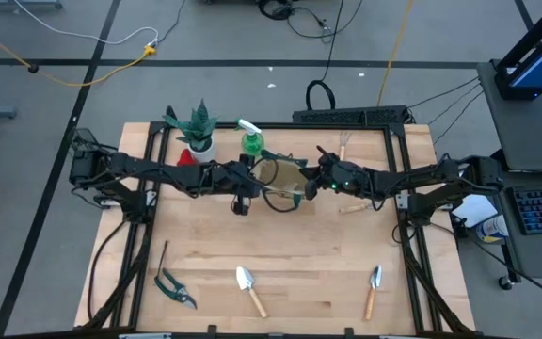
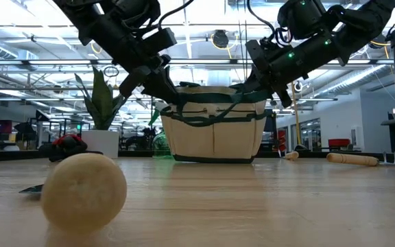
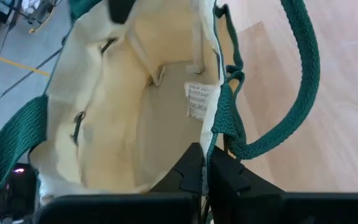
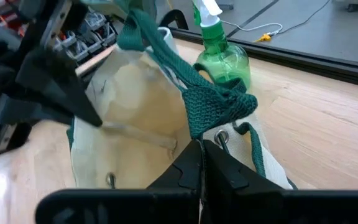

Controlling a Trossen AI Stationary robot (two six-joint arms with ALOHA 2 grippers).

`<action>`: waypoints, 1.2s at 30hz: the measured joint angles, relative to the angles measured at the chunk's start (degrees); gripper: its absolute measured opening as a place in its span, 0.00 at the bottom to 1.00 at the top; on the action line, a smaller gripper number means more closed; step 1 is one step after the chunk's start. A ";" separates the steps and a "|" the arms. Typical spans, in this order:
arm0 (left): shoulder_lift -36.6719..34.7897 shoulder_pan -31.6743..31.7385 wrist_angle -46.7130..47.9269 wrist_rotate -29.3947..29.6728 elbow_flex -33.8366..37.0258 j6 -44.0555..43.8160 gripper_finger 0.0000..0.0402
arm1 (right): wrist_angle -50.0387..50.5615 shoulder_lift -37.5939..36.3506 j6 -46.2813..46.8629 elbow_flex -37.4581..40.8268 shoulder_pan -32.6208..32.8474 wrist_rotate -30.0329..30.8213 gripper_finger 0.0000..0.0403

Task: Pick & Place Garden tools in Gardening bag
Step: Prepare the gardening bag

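Note:
The beige gardening bag with green trim stands on its base at mid-table, mouth up. My left gripper is shut on the rim's left side and my right gripper on its right side. The green spray bottle stands just behind the bag. Dark pruning shears and two wooden-handled trowels lie near the table's front edge. A red item lies by the plant pot. A wooden-handled tool lies right of the bag. My left gripper pinches the bag's green-trimmed rim between its two fingers, beside a handle's root. It comes slanting down from the table's left. The bag stays upright with its base on the table. My right gripper pinches the opposite rim between its two fingers, just below the bunched green handle strap. It reaches in from the table's right, slightly downward. The bag's mouth stays open between the two holds.
A green spiky plant in a white pot stands at the far left behind my left arm. A small fork-like tool lies at the far right. A round wooden handle end sits close to the low camera. Bare wood lies between the bag and the front tools.

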State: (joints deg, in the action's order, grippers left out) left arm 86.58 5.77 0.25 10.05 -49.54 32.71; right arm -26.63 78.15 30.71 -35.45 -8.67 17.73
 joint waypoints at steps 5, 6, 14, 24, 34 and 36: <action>-0.04 -1.11 0.00 -0.01 0.02 -0.37 0.05 | -2.19 0.00 0.29 0.01 0.10 -0.12 0.01; -0.04 -1.35 0.00 -0.01 0.02 -0.37 0.05 | -2.52 0.00 0.61 0.01 0.11 -0.45 0.01; -0.08 -4.21 -0.06 -0.06 0.04 -1.89 0.02 | -2.65 0.00 3.55 0.01 0.15 -3.18 0.01; -0.08 -7.73 -0.06 -7.05 0.02 -5.60 0.02 | -2.69 0.00 5.93 0.01 0.15 -3.09 0.01; -0.15 -8.52 -0.05 -10.84 0.04 -10.46 0.01 | -2.76 0.00 10.62 0.01 1.27 -15.06 0.01; -0.15 -8.52 -0.07 -13.08 0.04 -11.55 0.02 | -2.76 0.00 9.84 0.01 1.78 -15.01 0.01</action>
State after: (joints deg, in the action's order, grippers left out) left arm 86.43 -2.74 0.19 -3.02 -49.50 21.15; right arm -29.39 78.15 40.55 -35.44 -6.89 2.72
